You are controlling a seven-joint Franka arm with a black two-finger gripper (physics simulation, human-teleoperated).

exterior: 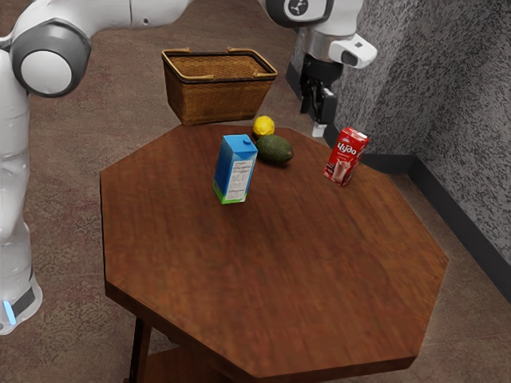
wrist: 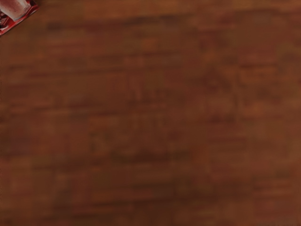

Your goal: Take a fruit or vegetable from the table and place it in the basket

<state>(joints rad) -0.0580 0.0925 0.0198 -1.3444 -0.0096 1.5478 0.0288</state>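
And here's the arm (exterior: pixel 120 14), smooth, glossy white, with a dark grey collar (exterior: pixel 77 49) circling a round white cap (exterior: pixel 45 72)! Up top, a second grey collar (exterior: pixel 278 8) frames a pale-outlined round emblem (exterior: pixel 297 7). A slim light-blue strip (exterior: pixel 9 312) marks the base (exterior: pixel 27 305). And the gripper (exterior: pixel 321 124): black, angular, pale-tipped!

arm (exterior: pixel 120 16): extended toward exterior view's right | claw (exterior: pixel 318 120): raised, pointing down

You get soft, muted light in the exterior view, brightest on the white arm (exterior: pixel 136 14) (nearly chalky, mind you) and duller across the brown table (exterior: pixel 263 263). Your blue carton (exterior: pixel 233 171) looks paler on top; your wrist view is dimmer overall.
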